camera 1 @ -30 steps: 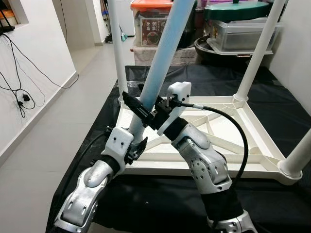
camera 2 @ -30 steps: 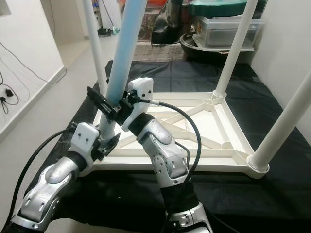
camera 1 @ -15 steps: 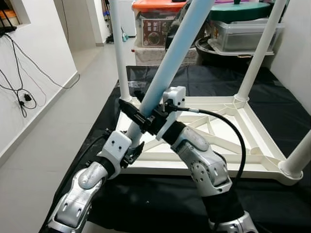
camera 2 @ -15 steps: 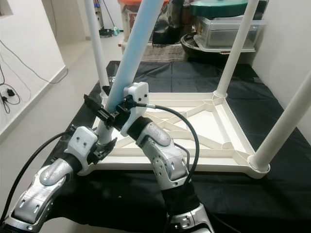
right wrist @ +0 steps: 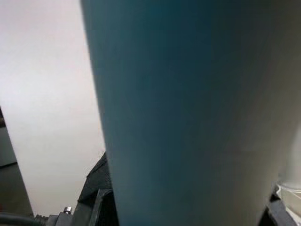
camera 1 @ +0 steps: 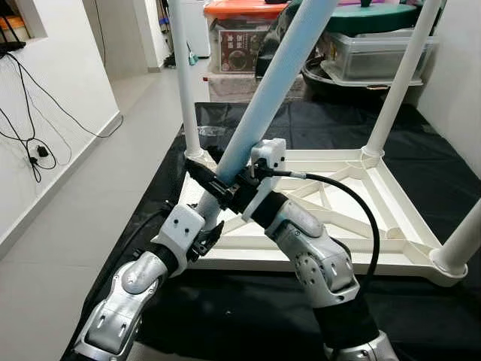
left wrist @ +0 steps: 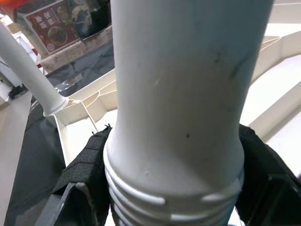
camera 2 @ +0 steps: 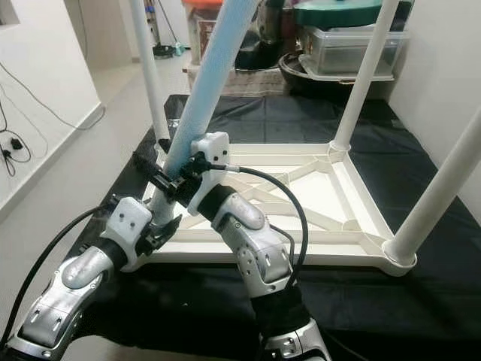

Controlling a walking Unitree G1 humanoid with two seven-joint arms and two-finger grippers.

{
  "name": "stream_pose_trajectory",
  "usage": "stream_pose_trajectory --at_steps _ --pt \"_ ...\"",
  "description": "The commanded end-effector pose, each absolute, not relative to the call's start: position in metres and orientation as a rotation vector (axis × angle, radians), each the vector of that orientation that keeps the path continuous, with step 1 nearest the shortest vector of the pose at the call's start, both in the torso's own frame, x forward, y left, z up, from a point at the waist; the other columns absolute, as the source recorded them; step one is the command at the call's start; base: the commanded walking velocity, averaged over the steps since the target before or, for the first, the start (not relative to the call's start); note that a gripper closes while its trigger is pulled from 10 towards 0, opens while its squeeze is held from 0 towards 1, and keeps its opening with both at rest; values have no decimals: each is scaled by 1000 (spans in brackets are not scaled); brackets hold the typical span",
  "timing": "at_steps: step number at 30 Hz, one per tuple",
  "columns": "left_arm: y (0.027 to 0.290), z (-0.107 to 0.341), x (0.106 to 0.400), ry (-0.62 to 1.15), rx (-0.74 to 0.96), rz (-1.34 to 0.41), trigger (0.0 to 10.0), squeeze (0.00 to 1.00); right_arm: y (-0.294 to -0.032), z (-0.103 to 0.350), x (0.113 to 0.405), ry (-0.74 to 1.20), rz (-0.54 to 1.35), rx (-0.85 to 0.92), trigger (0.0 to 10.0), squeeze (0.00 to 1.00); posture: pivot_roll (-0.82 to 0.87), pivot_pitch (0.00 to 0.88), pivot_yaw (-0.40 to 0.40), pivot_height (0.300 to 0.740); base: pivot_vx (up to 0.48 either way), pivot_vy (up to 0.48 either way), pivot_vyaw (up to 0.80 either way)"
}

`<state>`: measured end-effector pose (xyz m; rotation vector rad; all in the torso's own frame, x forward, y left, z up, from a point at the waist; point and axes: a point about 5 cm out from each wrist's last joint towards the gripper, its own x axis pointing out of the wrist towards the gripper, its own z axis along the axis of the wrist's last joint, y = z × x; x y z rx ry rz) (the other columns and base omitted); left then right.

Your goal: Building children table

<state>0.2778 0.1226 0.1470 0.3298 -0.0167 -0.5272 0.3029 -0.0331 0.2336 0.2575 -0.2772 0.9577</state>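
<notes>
The pale blue leg (camera 1: 274, 83) is clamped by both the left gripper (camera 1: 201, 222) and right gripper (camera 1: 219, 185); its threaded end (left wrist: 174, 207) is seen by the left wrist alone; its top is cut off.

I can make out hardly any writing here. The one printed thing is a red label (camera 1: 243, 47) on the front of the clear storage box with the orange lid (camera 1: 239, 9), past the far end of the black mat. It carries pale characters above a round picture, but they are too small and soft for me to read; they may be Chinese. My left wrist view shows the same label (left wrist: 54, 27), no clearer.
</notes>
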Motion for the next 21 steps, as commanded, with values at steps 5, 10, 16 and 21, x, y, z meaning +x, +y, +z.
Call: stream_pose_trajectory --at_steps 5,10,16,21 --pt "117 143 275 -22 356 -560 10000 0 -25 233 298 -259 1005 254 0 0 28 0 11 740 0 0 0" --pt "117 140 274 -8 348 -554 10000 0 -27 234 300 -261 995 261 0 0 21 7 5 740 0 0 0" --pt "117 139 274 13 313 -545 10000 0 -30 237 303 -260 976 280 0 0 -19 12 10 740 0 0 0" --pt "119 137 274 19 277 -548 10000 1000 -32 239 306 -264 956 303 0 0 -16 12 19 740 0 0 0"
